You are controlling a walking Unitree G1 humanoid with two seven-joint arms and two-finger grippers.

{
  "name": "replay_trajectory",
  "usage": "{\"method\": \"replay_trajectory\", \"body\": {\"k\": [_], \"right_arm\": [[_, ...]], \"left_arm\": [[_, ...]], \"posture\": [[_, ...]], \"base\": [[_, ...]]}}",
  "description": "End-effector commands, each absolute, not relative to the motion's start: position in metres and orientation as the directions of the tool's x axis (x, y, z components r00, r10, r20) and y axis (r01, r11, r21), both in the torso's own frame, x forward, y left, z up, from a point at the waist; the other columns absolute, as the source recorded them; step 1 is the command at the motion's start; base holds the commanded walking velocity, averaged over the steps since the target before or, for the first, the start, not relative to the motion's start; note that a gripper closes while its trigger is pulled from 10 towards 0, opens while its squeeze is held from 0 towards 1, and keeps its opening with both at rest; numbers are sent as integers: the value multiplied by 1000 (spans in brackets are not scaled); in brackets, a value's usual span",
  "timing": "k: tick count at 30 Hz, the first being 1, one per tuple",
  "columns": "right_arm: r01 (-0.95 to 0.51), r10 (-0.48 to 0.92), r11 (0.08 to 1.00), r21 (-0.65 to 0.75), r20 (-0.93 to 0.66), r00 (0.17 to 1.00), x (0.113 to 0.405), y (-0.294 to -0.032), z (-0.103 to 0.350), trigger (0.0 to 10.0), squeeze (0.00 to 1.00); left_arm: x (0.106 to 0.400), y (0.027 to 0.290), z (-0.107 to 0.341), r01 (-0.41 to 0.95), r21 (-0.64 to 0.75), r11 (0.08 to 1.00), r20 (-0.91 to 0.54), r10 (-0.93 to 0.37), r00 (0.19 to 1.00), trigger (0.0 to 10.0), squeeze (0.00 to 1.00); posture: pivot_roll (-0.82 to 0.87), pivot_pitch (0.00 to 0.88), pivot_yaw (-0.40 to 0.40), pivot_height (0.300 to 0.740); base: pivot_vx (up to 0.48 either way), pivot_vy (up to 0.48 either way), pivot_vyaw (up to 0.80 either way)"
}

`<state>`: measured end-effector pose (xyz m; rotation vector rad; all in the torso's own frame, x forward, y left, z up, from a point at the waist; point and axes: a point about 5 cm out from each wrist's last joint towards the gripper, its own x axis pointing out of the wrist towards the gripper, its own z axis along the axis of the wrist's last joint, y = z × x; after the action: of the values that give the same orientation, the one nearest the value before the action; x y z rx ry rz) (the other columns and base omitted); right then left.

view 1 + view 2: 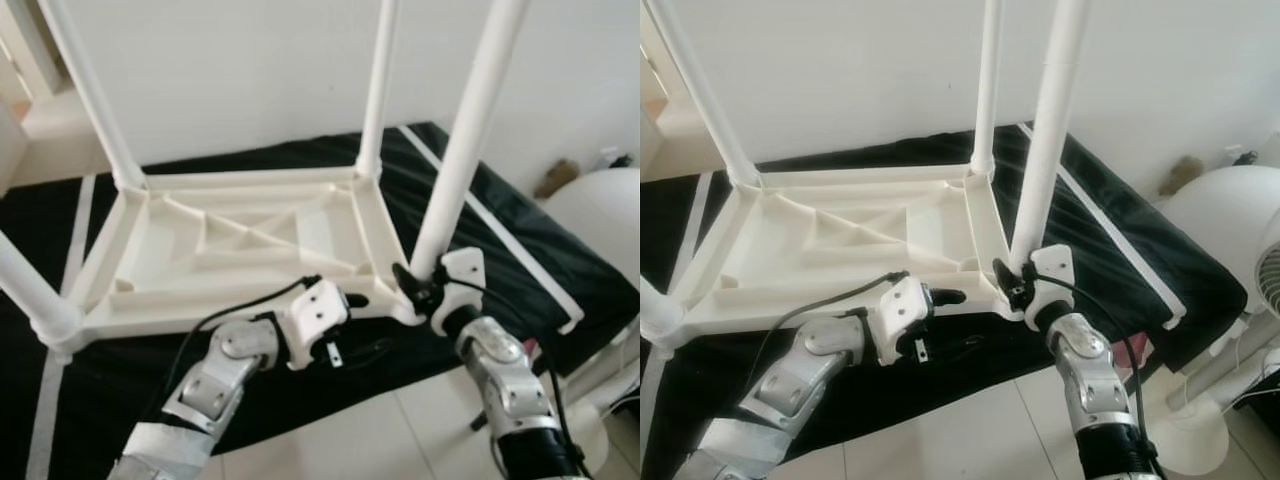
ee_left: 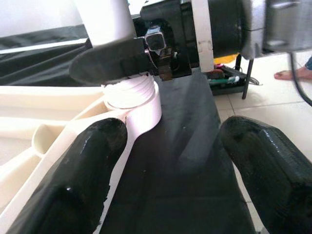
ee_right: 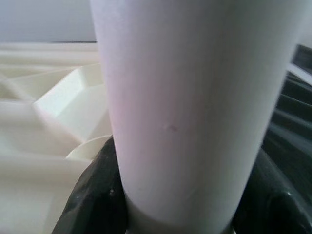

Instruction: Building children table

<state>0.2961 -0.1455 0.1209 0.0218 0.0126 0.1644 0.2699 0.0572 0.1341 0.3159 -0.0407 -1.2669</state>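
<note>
The white plastic children table (image 1: 240,250) is lying upside down on a black sheet (image 1: 520,250) w/ white stripes, which is covering a low surface in front of a white wall. Its ribbed underside is facing up, and white round legs are standing up from the corners.

The right hand (image 1: 418,285) is sitting at the near right corner of the table. Its two black fingers are closing around the base of the near right leg (image 1: 465,140), one finger on each side, just above the threaded socket (image 2: 131,97). In the right wrist view the leg (image 3: 195,107) is filling the gap between the fingers (image 3: 92,195), so the grip is tight on it. The leg is leaning a bit, top away from the robot's left.

The left hand (image 1: 350,300) is resting at the near edge of the table, just beside the same corner. Its fingers (image 2: 73,185) are wide apart and are holding nothing; one finger is lying over the table rim, the other over the black sheet.

A white round object (image 1: 600,215) is standing at the right, on the tiled floor (image 1: 400,430). In the left wrist view a person's bare foot (image 2: 292,74) is showing on the floor.
</note>
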Motion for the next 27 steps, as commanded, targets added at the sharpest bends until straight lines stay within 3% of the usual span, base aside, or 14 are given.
{"method": "replay_trajectory", "body": {"k": [1, 7, 8, 10, 11, 21, 22, 23, 27], "right_arm": [[-58, 69, 995, 80, -144, 987, 287, -140, 94, 10000, 0], [32, -10, 979, 200, -107, 994, 284, -120, 101, 10000, 0], [22, -2, 981, 194, -99, 995, 283, -118, 102, 10000, 247], [20, -2, 983, 184, -99, 995, 282, -116, 103, 10000, 247], [-24, 39, 983, 180, -76, 996, 280, -113, 106, 10000, 1000], [-146, 151, 981, 124, -29, 988, 276, -130, 120, 10000, 1000], [-180, 183, 978, 108, -21, 983, 275, -136, 122, 10000, 0], [-275, 275, 961, 28, 2, 961, 276, -151, 127, 10000, 0], [-347, 347, 938, -22, -4, 938, 278, -161, 131, 10000, 0]], "left_arm": [[267, 57, 134, 951, 241, 195, -166, -957, 239, 10000, 0], [269, 57, 136, 949, 241, 206, -161, -955, 248, 10000, 0], [270, 57, 137, 949, 241, 206, -161, -955, 248, 10000, 0], [270, 57, 137, 949, 240, 206, -161, -955, 248, 10000, 0], [270, 57, 138, 948, 244, 202, -161, -956, 245, 10000, 0], [271, 57, 139, 949, 247, 195, -165, -957, 240, 10000, 0], [271, 58, 139, 950, 243, 196, -165, -957, 239, 10000, 0], [270, 60, 136, 952, 235, 197, -174, -955, 240, 10000, 0], [270, 62, 133, 953, 230, 200, -181, -953, 244, 10000, 0]], "posture": [[-85, 0, 25, 740], [-92, 0, 33, 740], [-96, 0, 34, 740], [-96, 0, 34, 740], [-105, 0, 40, 740], [-115, 0, 37, 740], [-115, 0, 36, 740], [-115, 0, 35, 740], [-117, 0, 34, 740]], "base": [[0, 0, 0], [0, 0, 0], [0, 0, 0], [0, 0, 0], [0, 0, 0], [0, 0, 0], [0, 0, 0], [0, 0, 0], [0, 0, 0]]}}
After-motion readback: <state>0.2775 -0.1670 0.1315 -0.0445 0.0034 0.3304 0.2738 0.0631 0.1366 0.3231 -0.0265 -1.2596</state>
